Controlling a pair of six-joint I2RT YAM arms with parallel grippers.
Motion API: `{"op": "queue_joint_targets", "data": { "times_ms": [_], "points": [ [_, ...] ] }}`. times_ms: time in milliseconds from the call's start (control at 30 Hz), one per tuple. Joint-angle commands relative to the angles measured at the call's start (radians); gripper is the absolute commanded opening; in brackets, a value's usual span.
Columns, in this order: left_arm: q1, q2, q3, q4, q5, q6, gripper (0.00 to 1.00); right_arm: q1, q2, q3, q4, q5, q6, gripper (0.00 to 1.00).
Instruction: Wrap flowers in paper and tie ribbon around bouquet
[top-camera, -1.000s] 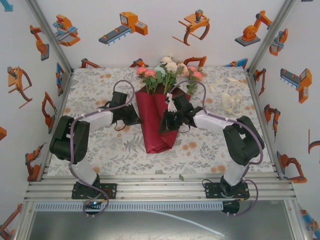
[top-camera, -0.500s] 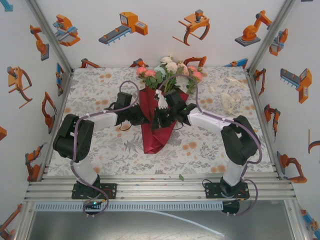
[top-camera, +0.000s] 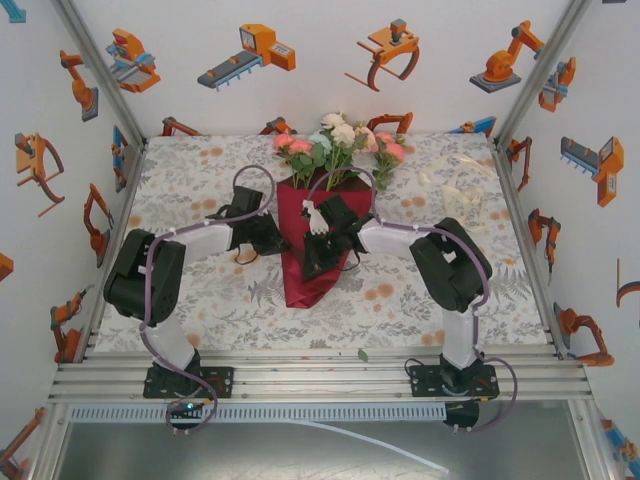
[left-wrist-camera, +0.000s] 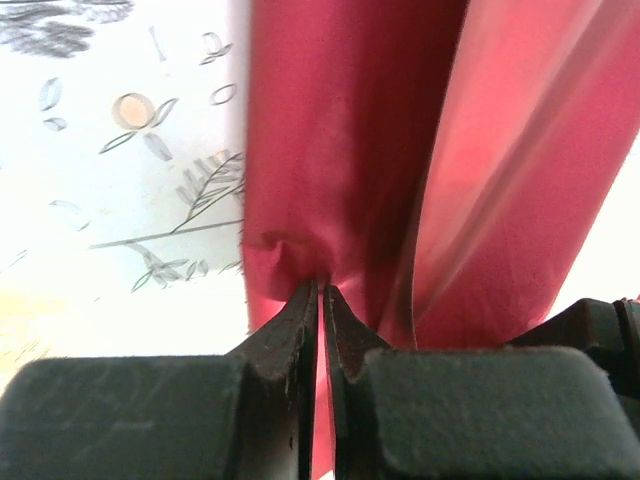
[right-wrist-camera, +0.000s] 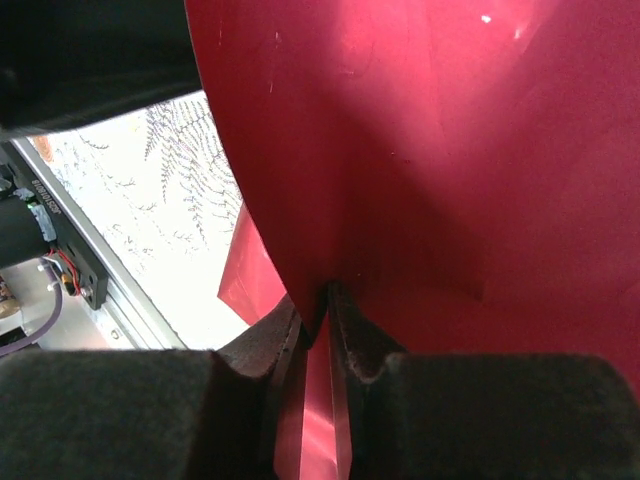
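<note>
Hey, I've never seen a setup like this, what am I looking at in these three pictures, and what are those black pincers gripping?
These are two robot arms bolted at a table's near edge. The overhead picture looks down from behind them; the two close-ups come from a camera on each wrist, looking along its fingers. On the flowered tablecloth lies a bunch of flowers with red paper folded around the stems; a cream ribbon lies loose to the right. The left gripper is shut on the paper's edge, and the right gripper pinches another fold of it.
</note>
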Motion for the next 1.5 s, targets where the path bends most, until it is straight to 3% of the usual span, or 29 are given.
{"op": "queue_joint_targets", "data": {
  "times_ms": [0,133,267,500,733,900,1033,1100,1467],
  "points": [
    [0.019,-0.123,0.012,-0.083,-0.048,-0.004,0.14,0.001,0.005,0.030,0.002,-0.018,-0.022,0.24],
    [0.030,-0.234,-0.046,0.072,0.017,-0.116,0.14,0.002,0.008,0.031,0.012,-0.030,-0.024,0.39],
    [0.022,-0.178,-0.015,0.223,0.078,-0.226,0.14,0.002,-0.011,0.015,0.053,-0.044,-0.002,0.49],
    [0.011,0.059,0.047,0.217,0.155,-0.222,0.12,-0.003,-0.062,-0.013,0.106,-0.063,0.034,0.50],
    [0.006,0.103,0.035,0.140,0.134,-0.158,0.10,-0.009,-0.158,-0.064,0.137,-0.092,0.088,0.49],
    [0.006,0.084,0.026,0.065,0.057,-0.089,0.10,-0.023,-0.320,-0.209,0.084,0.056,0.106,0.44],
    [0.004,0.070,0.020,0.049,0.043,-0.059,0.10,-0.018,-0.361,-0.288,0.037,0.097,0.098,0.20],
    [-0.003,0.063,0.020,0.057,0.066,-0.048,0.10,0.003,-0.334,-0.296,0.039,0.077,0.097,0.13],
    [-0.061,-0.031,0.077,-0.074,0.087,-0.002,0.10,0.038,-0.191,-0.285,0.077,-0.005,0.084,0.08]
  ]
}}
